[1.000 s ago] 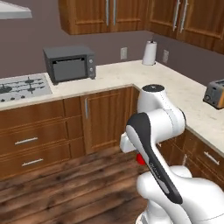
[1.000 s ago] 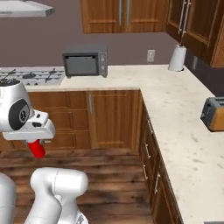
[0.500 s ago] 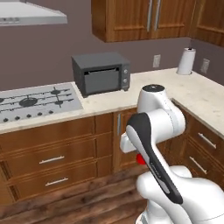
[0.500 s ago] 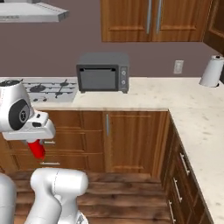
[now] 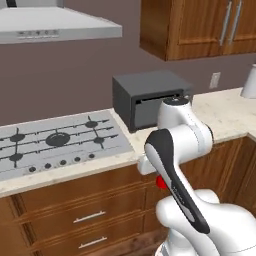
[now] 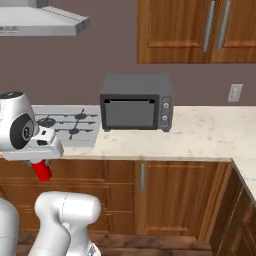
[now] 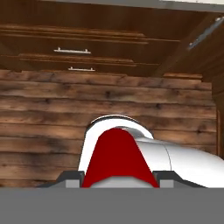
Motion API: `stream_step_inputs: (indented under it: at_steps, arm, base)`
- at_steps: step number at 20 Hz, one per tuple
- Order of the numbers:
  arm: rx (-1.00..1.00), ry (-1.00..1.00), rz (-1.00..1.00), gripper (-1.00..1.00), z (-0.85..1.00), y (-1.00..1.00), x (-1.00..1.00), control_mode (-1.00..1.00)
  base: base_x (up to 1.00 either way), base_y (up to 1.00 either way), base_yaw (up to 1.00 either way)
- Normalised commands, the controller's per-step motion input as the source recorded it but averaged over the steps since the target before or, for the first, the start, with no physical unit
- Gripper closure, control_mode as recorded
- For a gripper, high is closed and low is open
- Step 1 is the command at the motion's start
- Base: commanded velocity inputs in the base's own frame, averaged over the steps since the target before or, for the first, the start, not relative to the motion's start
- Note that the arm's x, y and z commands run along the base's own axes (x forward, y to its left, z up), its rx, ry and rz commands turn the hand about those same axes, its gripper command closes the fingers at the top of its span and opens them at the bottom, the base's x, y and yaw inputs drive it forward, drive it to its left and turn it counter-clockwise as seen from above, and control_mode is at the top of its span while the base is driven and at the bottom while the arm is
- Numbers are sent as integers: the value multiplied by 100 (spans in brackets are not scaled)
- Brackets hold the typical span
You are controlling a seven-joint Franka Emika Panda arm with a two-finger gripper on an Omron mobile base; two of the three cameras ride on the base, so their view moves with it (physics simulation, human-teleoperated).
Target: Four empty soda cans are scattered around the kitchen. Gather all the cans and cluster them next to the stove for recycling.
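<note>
A red soda can hangs low in front of the wooden drawers, with my gripper shut on it. From the left base view a bit of the can peeks out behind my forearm. In the hand view the can stands between the two fingertips, with the gripper pointing down at the wood floor. The stove, silver-grey with black grates and knobs, lies in the counter to the left; in the right base view the stove sits just behind my hand.
A dark grey toaster oven stands on the pale counter right of the stove. A grey range hood hangs above it. Wooden drawers run below, and a white paper-towel roll stands far right.
The whole scene has slid right and grown larger as the base drove toward the stove. The arm keeps its pose with the can still held.
</note>
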Motion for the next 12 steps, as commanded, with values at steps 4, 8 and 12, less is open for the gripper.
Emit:
stream_step_inputs:
  at_steps: [4, 8, 12]
  arm:
    - [0, 0, 0, 100, 0, 0, 0, 100]
    - [0, 0, 0, 100, 0, 0, 0, 100]
    - [0, 0, 0, 100, 0, 0, 0, 100]
  base:
    - [64, 98, 2]
    - [25, 100, 3]
    - [1, 94, 14]
